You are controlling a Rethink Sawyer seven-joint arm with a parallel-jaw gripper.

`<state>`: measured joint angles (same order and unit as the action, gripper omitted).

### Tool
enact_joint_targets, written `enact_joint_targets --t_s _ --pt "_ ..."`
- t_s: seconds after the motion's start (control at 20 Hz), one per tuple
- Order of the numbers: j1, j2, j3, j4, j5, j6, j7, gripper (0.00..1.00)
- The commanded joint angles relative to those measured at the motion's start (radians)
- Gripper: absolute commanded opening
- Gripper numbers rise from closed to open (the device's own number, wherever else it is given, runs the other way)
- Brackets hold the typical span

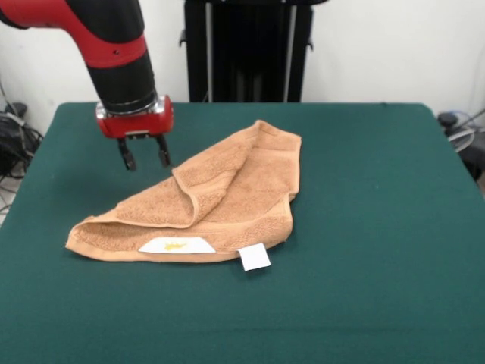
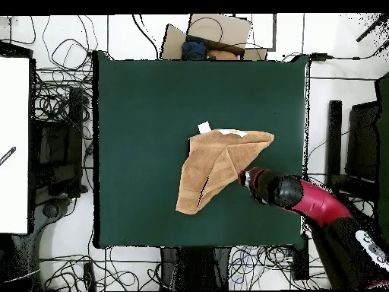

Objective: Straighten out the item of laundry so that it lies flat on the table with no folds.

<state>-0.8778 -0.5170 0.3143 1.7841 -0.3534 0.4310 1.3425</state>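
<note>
The orange-tan towel (image 1: pixel 212 201) lies folded over on the dark green table (image 1: pixel 379 227), a flap doubled across its middle. A white tag with a yellow mark (image 1: pixel 176 245) and a plain white tag (image 1: pixel 254 258) sit at its near edge. My gripper (image 1: pixel 143 158) hangs just above the table beside the towel's left side, fingers apart and empty. In the overhead view the towel (image 2: pixel 216 167) is a triangular heap on the table (image 2: pixel 137 114), and the gripper (image 2: pixel 245 179) is at its right edge.
Cables and boxes (image 2: pixel 209 42) surround the table on the floor. A black stand (image 1: pixel 250 49) rises behind the table's far edge.
</note>
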Motion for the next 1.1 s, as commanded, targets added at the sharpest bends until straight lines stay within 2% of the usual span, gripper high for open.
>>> enact_joint_targets --t_s 0.05,1.1 --pt "0.035 -0.046 0.092 0.062 0.01 0.068 0.037 1.0" --pt "0.024 0.062 0.105 0.062 -0.013 -0.016 0.053 1.0"
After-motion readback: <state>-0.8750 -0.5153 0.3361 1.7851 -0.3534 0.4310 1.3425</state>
